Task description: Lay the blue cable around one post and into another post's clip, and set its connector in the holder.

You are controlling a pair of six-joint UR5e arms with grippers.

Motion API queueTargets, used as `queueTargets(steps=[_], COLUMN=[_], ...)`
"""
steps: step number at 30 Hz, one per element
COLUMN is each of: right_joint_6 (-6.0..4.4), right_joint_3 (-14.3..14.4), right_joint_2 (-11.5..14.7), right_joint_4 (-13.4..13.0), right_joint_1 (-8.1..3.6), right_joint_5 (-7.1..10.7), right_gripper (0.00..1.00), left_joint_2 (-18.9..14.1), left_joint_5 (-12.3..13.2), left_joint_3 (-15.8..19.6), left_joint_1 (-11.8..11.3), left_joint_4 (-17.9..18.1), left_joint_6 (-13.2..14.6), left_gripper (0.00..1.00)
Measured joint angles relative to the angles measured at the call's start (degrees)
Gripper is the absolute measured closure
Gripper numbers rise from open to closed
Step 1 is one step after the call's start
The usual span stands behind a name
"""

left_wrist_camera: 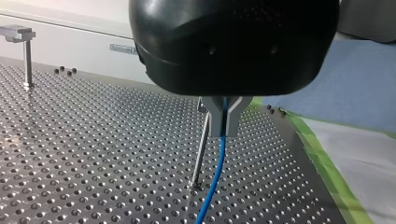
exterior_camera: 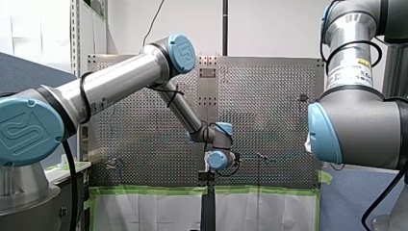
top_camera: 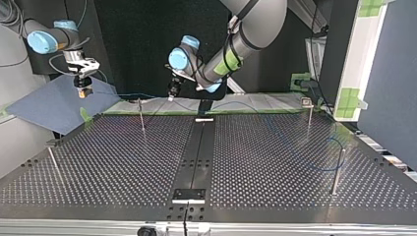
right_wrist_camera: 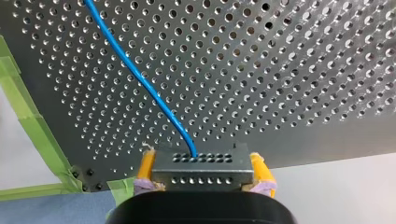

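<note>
Left tool (left_wrist_camera: 225, 122) pinches the blue cable (left_wrist_camera: 215, 172), which hangs down to the table (left_wrist_camera: 93, 163). Thin post (left_wrist_camera: 201, 149) stands just beside that tool; my left arm is nearer. Right tool (right_wrist_camera: 204, 173) clamps the connector (right_wrist_camera: 201, 161) beyond the table's far left corner, top view.

White wall (exterior_camera: 269, 24), black backdrop (top_camera: 137, 49), grey-blue partition (top_camera: 388, 83) beside it

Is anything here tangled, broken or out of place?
Nothing stands out. The thin blue cable leaves the grey perforated metal connector, clamped in my right gripper, without kinks; my left gripper pinches it beside a slim metal post.
</note>
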State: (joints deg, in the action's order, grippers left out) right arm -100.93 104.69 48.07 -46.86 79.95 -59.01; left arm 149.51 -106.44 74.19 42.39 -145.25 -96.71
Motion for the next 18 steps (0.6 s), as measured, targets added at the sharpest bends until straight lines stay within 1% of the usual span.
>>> queueTargets(steps=[3,10,14,18], right_joint_6=[-0.04,-0.11,-0.3,-0.53], right_joint_3=[-0.01,0.0,-0.29,-0.71], right_joint_2=[-0.07,-0.23,-0.33,-0.43], right_joint_4=[0.01,-0.16,-0.33,-0.26], right_joint_1=[-0.01,-0.03,-0.03,-0.08], right_joint_5=[-0.04,-0.38,-0.63,-0.72], right_gripper=[1.0,1.0,1.0,1.0], left_joint_2=[0.08,0.44,1.02,1.37], left_joint_5=[0.54,2.7,3.4,3.55], left_joint_3=[0.01,0.0,-0.02,-0.1], left_joint_1=[0.02,0.38,0.41,0.07], left_joint_4=[0.03,0.21,1.45,2.65], left_joint_6=[-0.03,-0.28,-1.5,-2.7], left_gripper=[0.99,0.99,0.99,0.99])
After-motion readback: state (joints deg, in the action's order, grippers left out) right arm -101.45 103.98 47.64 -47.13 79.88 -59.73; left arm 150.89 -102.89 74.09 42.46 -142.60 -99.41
